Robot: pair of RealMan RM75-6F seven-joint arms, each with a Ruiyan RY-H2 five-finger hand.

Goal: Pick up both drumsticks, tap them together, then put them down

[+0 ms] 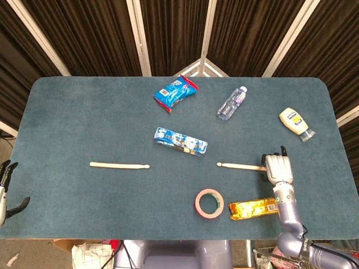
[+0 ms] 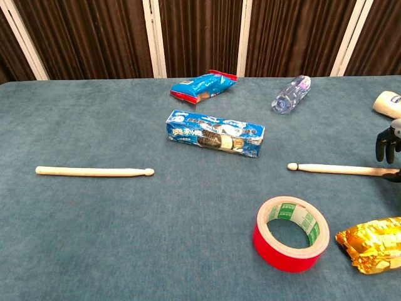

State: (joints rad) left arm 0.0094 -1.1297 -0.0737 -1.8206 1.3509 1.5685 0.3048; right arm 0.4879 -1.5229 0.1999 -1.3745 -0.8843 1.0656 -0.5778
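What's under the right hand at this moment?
The butt end of the right drumstick runs under the right hand, on the table. The hand covers that end, so the views don't show whether the fingers touch it or grip it.

The right hand (image 1: pixel 278 167) hangs palm down at the end of a forearm reaching up from the bottom edge, its dark fingertips (image 2: pixel 386 143) pointing downward; whether they touch anything is hard to tell. The left hand (image 1: pixel 5 188) is held up, fingers apart.
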